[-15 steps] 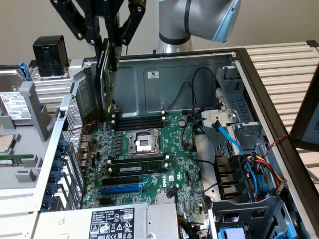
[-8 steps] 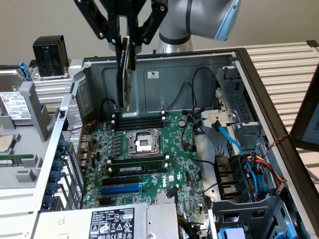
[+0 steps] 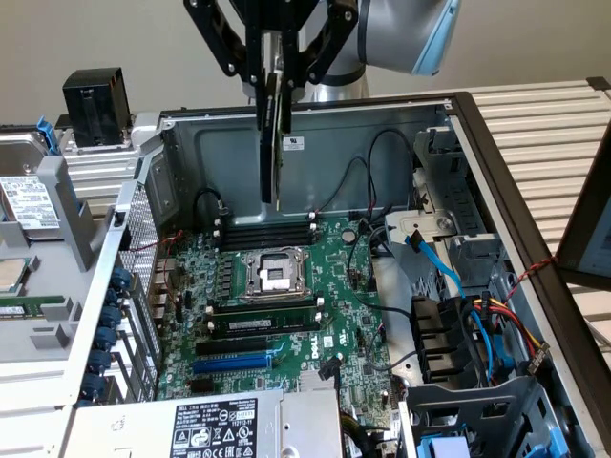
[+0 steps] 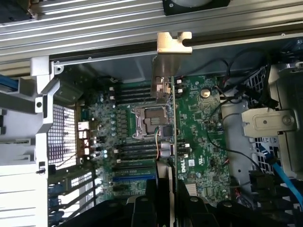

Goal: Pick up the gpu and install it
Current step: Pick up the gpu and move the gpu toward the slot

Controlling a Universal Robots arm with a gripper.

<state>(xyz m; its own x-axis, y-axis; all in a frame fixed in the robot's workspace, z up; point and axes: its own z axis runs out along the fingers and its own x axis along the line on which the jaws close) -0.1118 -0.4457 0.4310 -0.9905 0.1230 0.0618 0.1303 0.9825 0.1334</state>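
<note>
Seeing the gripper (image 3: 273, 95) clamped on the gpu (image 3: 271, 162) at twelve o'clock above the socket (image 3: 272, 275) in the exterior view, then edge-on over the motherboard (image 4: 203, 142) in the wrist view, we should hold it upright and line its edge with a slot.

Green gpu (image 3: 271, 157) upright, edge-on, held aloft.

Arm (image 3: 387, 29): silver-grey rounded joint housing, light-blue end cap (image 3: 437, 43). Hand (image 3: 277, 91): matte black, exposed linkage bars both sides, narrow black fingers (image 4: 151, 203).
</note>
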